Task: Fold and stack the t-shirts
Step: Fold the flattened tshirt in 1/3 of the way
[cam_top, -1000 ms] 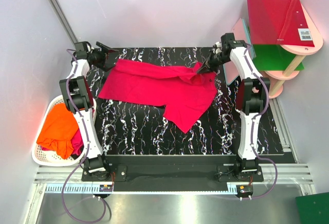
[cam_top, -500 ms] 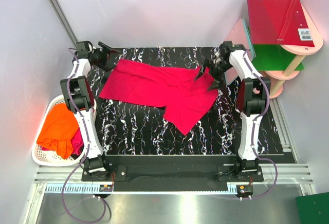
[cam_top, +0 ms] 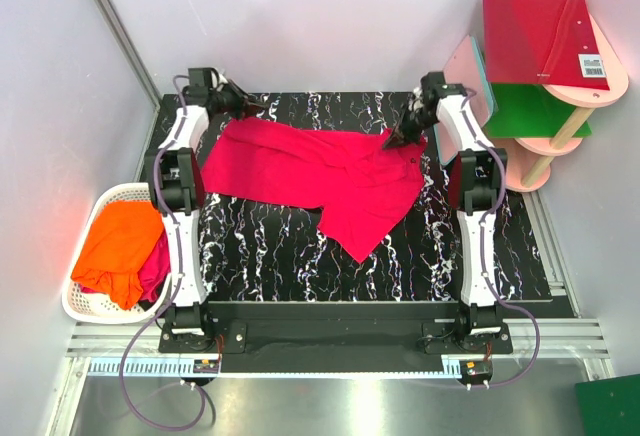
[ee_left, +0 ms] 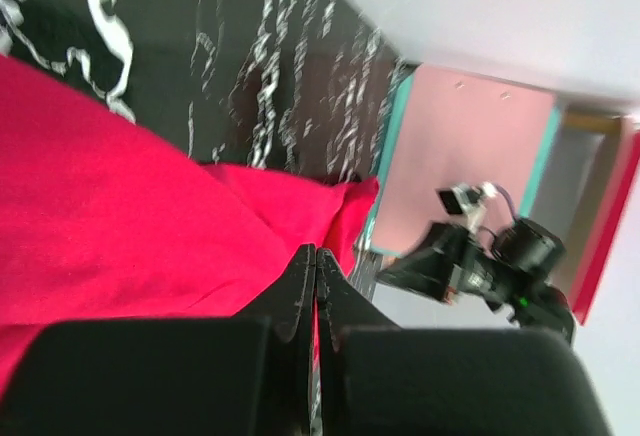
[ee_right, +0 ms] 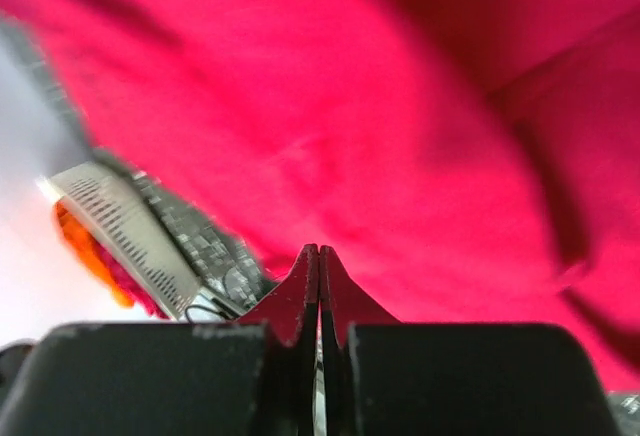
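Top external view shows the red t-shirt lying long-ways between the left gripper and the right gripper, one at each far corner, both jaws pressed together, cloth caught or not I cannot tell.

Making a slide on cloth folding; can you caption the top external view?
Crimson t-shirt spread on the black table, both jaws shut at its far edge.

Pale walls enclose a black, white-veined table under even light. A pink shelf stand sits right of it, and brushed metal flooring lies along the near edge.
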You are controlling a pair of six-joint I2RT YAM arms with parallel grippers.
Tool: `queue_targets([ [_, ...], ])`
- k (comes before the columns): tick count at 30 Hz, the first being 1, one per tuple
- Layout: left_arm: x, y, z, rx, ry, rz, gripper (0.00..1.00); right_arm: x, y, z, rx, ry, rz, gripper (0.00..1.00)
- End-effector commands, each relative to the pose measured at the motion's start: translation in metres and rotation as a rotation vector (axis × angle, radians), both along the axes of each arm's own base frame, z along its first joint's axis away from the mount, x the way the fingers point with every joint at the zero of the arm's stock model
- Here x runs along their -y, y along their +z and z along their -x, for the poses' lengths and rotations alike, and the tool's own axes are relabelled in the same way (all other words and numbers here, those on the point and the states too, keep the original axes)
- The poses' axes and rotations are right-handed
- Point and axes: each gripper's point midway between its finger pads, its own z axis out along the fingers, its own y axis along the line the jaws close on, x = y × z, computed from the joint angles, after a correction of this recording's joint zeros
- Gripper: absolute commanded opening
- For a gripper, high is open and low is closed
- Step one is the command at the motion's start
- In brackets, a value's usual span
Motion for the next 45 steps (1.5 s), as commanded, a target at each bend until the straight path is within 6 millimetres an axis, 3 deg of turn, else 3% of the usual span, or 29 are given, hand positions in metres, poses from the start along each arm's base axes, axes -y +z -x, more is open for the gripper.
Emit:
queue_targets([
  [1,-0.002,-0.028,0.01,-0.089,-0.005,-0.02,0.0,0.008,-0.027,0.009,-0.087,-0.033,0.09,0.0],
  [4,-0.016,-0.041,0.017,-0.118,0.008,-0.162,0.0,0.022,-0.04,0.01,-0.09,-0.051,0.189,0.0],
  [8,-0.039,-0.041,0.021,-0.084,0.007,-0.444,0.0,0.039,-0.045,0.001,-0.044,-0.077,0.293,0.0],
  [18,-0.051,-0.061,0.037,-0.114,-0.047,-0.644,0.0,0.049,-0.058,-0.034,0.07,-0.121,0.394,0.0],
  [25,-0.061,-0.072,0.061,-0.179,-0.059,-0.77,0.0,0.051,-0.074,-0.056,0.129,-0.134,0.465,0.0],
  [27,-0.044,-0.07,0.063,-0.168,-0.081,-0.77,0.0,0.05,-0.072,-0.063,0.154,-0.143,0.478,0.0],
  [35,-0.031,-0.035,0.067,-0.143,-0.027,-0.756,0.0,0.05,-0.083,-0.083,0.225,-0.131,0.548,0.0],
  [39,-0.015,-0.016,0.073,-0.109,-0.029,-0.758,0.0,0.047,-0.081,-0.101,0.294,-0.148,0.543,0.0],
  [45,-0.015,-0.027,0.095,-0.159,-0.057,-0.774,0.0,0.035,-0.067,-0.145,0.469,-0.216,0.484,0.0],
])
